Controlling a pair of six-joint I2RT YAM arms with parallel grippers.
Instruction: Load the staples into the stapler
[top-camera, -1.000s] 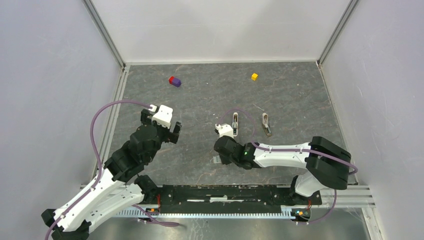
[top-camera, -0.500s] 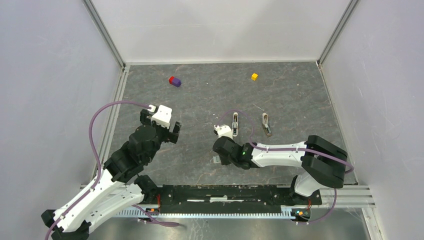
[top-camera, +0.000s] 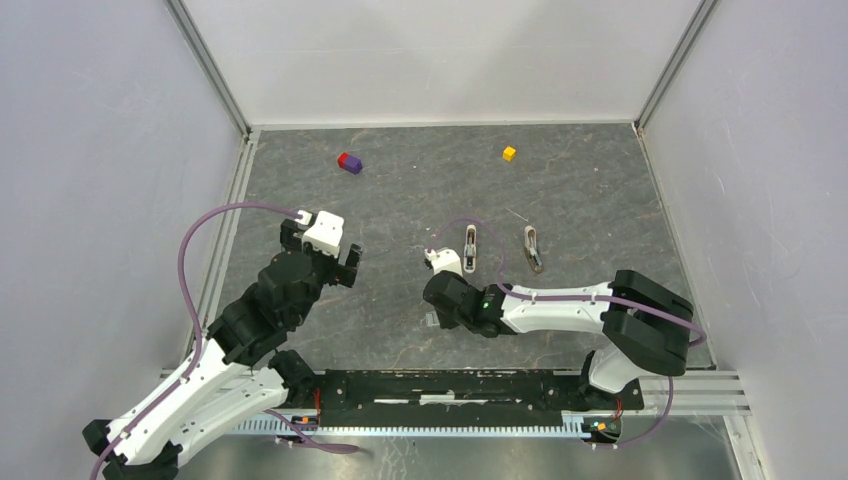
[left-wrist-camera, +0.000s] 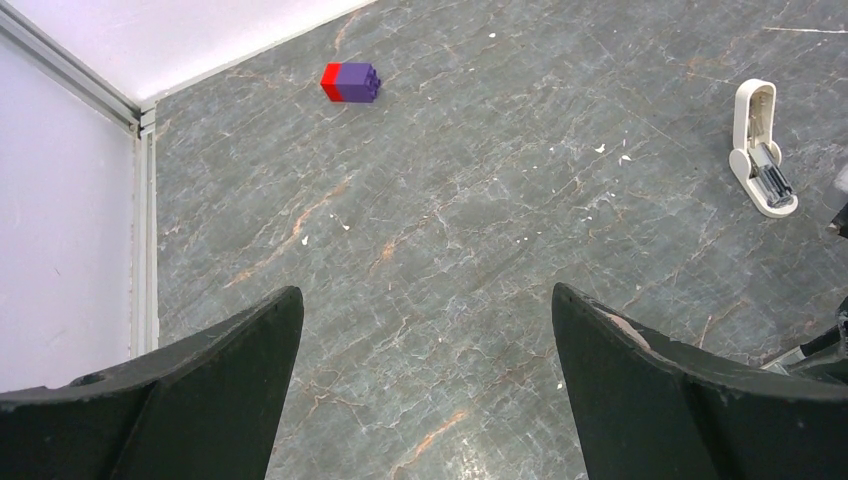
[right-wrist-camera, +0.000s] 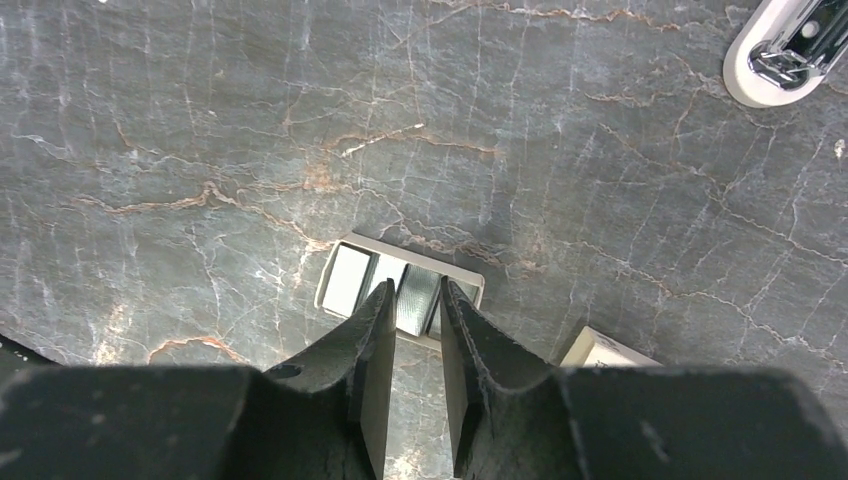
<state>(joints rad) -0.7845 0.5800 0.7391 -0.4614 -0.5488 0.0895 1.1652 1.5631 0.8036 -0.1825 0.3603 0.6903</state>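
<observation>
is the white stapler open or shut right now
Open. The stapler lies flat with its two arms spread apart, and the grey metal inside faces up, uncovered.

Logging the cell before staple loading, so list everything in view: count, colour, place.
stapler: one, white with grey metal inside, mid-table.
stapler-like piece: one, pale with dark inside, right of the stapler.
staple tray: one, beige, near edge of the table.
staples: grey, inside the tray, count unclear.
block: one, red and purple, far left.
cube: one, yellow, far right.
table: one, grey marbled.
left end effector: one, black, open over bare table.
right end effector: one, black, fingers narrowly straddling the staples; grip uncertain.
</observation>
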